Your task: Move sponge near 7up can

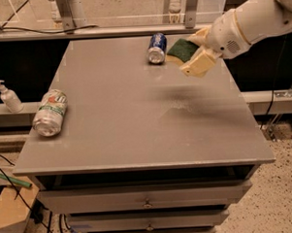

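Note:
The sponge [181, 49], dark green on top with pale yellow foam below, is held in my gripper [192, 55], lifted above the table's far right part, beside the dark blue can. The gripper is shut on the sponge; the white arm reaches in from the upper right. The 7up can [50, 113], silvery white with green and red markings, lies on its side near the table's left edge, far from the sponge.
A dark blue can [156, 48] lies on its side at the far middle of the grey table [136, 123]. A white pump bottle [8, 97] stands on a ledge to the left. Drawers sit below the table's front edge. A rail runs behind.

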`<action>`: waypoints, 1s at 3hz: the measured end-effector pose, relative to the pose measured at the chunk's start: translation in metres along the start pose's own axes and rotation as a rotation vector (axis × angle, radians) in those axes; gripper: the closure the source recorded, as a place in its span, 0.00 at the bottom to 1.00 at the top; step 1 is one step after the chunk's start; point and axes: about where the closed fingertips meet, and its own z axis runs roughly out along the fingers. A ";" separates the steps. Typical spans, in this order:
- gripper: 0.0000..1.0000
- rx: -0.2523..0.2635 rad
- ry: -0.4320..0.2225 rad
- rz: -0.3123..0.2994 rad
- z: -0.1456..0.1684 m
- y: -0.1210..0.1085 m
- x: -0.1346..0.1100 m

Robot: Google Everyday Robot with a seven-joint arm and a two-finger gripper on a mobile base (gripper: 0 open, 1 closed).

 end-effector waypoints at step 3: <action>1.00 -0.273 -0.120 -0.208 0.086 0.074 -0.085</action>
